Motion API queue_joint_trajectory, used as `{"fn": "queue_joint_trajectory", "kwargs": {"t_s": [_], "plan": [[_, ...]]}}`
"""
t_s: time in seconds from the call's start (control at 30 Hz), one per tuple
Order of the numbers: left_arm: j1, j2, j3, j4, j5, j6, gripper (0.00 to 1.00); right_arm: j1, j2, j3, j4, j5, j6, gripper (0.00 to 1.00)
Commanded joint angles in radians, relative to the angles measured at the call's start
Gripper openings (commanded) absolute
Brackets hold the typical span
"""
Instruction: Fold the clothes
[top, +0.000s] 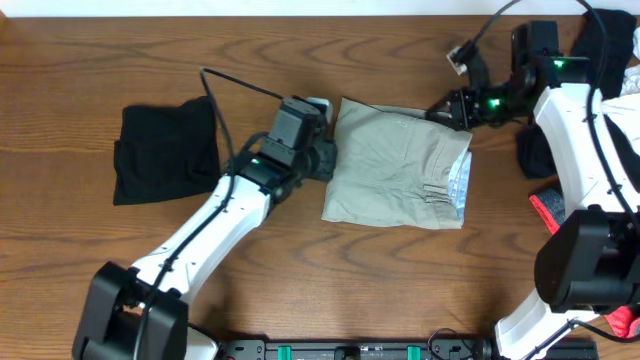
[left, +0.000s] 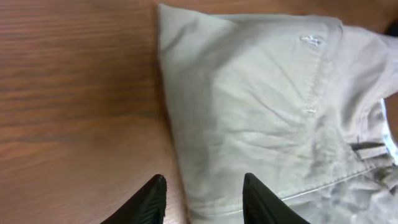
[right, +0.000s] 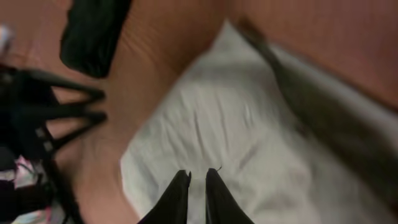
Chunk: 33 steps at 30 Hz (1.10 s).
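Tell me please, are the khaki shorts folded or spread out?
Folded. The khaki shorts lie as one compact rectangle, no separate legs showing, with layers stacked at the waistband end.

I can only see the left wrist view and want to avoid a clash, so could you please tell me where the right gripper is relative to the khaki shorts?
Observer: The right gripper is over the shorts, at their upper right corner in the overhead view. Its fingers are almost together.
Operator: Thank you. Is anything else already folded?
Observer: Yes, a black garment lies folded on the table, on the left side beyond the left arm.
Operator: And is anything waiting on the right?
Observer: Beside the right arm, near the table's right edge, lie a dark bunched piece and a red item.
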<state>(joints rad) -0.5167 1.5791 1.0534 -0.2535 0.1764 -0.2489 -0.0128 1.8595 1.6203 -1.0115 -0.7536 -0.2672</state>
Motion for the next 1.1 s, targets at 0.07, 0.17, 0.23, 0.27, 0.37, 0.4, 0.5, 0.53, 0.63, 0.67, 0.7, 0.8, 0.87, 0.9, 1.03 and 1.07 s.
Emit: {"fn": "queue_joint_trajectory", "kwargs": {"t_s": [0.07,0.17,0.23,0.27,0.37,0.4,0.5,0.53,0.63,0.67,0.7,0.8,0.87,0.9,1.03,1.07], "plan": [[-0.083,0.083,-0.005,0.040,-0.002,0.020,0.41,0.052,0.095,-0.008,0.074,-0.055,0.049,0.11],[-0.127,0.141,-0.005,0.047,-0.001,0.003,0.41,0.060,0.177,-0.008,0.104,-0.055,0.054,0.10],[-0.150,0.179,-0.005,0.041,0.013,-0.028,0.41,0.058,0.233,-0.008,0.112,-0.055,0.054,0.10],[-0.159,0.196,-0.005,0.040,0.048,-0.034,0.41,0.055,0.260,-0.008,0.115,-0.054,0.054,0.09],[-0.179,0.233,-0.005,0.038,0.190,-0.045,0.41,0.041,0.342,-0.008,0.121,-0.038,0.055,0.08],[-0.185,0.241,-0.005,0.038,0.228,-0.045,0.41,0.036,0.370,-0.008,0.121,-0.021,0.061,0.08],[-0.204,0.252,-0.005,0.021,0.266,-0.044,0.42,0.023,0.447,-0.008,0.122,0.030,0.089,0.14],[-0.211,0.253,-0.005,0.011,0.265,-0.044,0.42,0.019,0.467,-0.008,0.121,0.037,0.089,0.14],[-0.225,0.253,-0.005,-0.004,0.262,-0.043,0.43,0.014,0.518,-0.008,0.113,0.040,0.091,0.15],[-0.225,0.253,-0.005,-0.004,0.257,-0.043,0.42,0.013,0.530,-0.008,0.111,0.042,0.091,0.16],[-0.224,0.253,-0.005,-0.003,0.256,-0.043,0.42,0.013,0.538,-0.008,0.107,0.043,0.091,0.16],[-0.224,0.253,-0.005,-0.004,0.238,-0.043,0.43,0.013,0.544,-0.008,0.106,0.046,0.091,0.17],[-0.224,0.253,-0.005,-0.005,0.230,-0.042,0.43,0.013,0.539,-0.005,0.102,0.042,0.091,0.17],[-0.224,0.253,-0.005,-0.004,0.227,-0.039,0.43,0.013,0.533,-0.002,0.092,0.038,0.091,0.17],[-0.202,0.251,-0.005,-0.004,0.167,-0.039,0.42,0.012,0.489,0.023,0.032,0.031,0.086,0.20],[-0.189,0.248,-0.005,-0.003,0.162,-0.034,0.42,0.011,0.468,0.033,0.019,0.031,0.084,0.20]]}}
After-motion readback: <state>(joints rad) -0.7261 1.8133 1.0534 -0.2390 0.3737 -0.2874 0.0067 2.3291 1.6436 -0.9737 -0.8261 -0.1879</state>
